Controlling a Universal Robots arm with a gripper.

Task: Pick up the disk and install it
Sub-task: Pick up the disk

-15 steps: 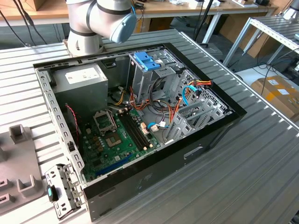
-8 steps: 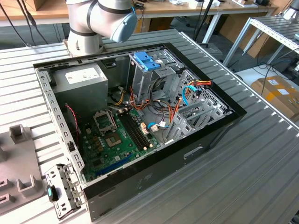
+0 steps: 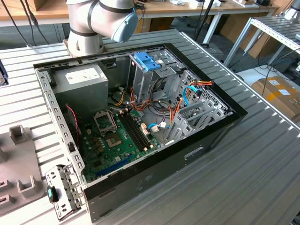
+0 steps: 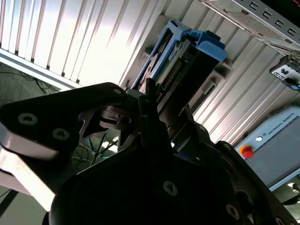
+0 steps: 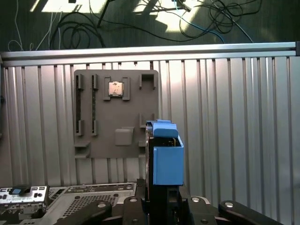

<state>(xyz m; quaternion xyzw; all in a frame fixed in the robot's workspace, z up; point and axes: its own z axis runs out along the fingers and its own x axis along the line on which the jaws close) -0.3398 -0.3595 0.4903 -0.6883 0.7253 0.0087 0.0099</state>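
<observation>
Your gripper point(image 5: 161, 199) is clenched on the disk point(image 5: 168, 157). In the first wrist view the disk stands on edge between the fingers, one blue end pointing away from the wrist. In the second wrist view the fingers point(image 4: 143, 105) press on the disk's point(image 4: 187, 58) dark body near one end. The blue rails along its sides are left bare beyond them. That looks deliberate: the rails are probably what must slide into a bay, so a grip on the body would keep them free.

The disk hangs clear above the ribbed metal table point(image 5: 234, 117), off to the side of the open computer case point(image 3: 154, 176), so it is picked up but not yet installed. Behind it in the first wrist view lies a grey holder plate point(image 5: 98, 140) with raised slots, and a small square chip point(image 5: 116, 89) sits in one pocket. The disk shows in front of the plate's nearer edge.

In the exterior view the case lies on its side with the lid off, so everything inside is reachable from above. The arm's point(image 3: 101, 18) base stands just behind it. A blue clip point(image 3: 147, 61) tops the tall grey bay, and a lower metal cage point(image 3: 197, 115) sits toward the exterior view's right.

As for writing, the power supply point(image 3: 82, 79) carries a white label. A grey control tablet point(image 4: 276, 145) with a red button shows a line of print (neither is repeated here).
</observation>
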